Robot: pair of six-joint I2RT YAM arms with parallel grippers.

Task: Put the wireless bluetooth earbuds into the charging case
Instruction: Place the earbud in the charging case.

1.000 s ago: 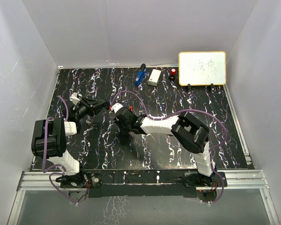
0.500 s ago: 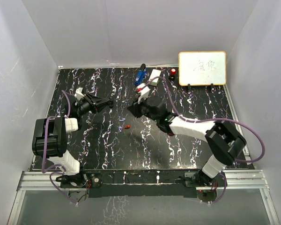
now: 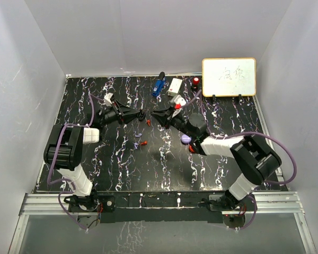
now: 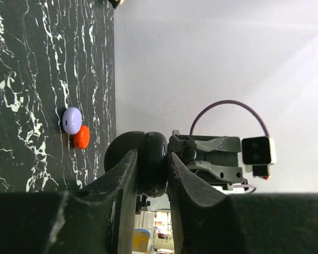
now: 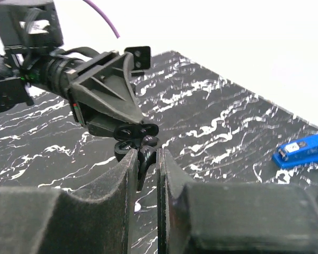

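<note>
Arms reach inward, tips meeting — left gripper (image 3: 139, 114) clenches the black charging case (image 4: 152, 164) and right gripper a black earbud.

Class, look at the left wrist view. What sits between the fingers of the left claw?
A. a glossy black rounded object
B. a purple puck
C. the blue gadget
A: the left claw is shut on a glossy black rounded object, while the purple puck lies on the table.

The counter (image 3: 164, 169) is seen from above, behind the arm bases. The right arm (image 4: 209, 153) is faced closely along the left fingers (image 4: 122, 185) — the left arm (image 5: 95, 90) along the right fingers (image 5: 124, 174); that mid-counter meeting is shared by all.
</note>
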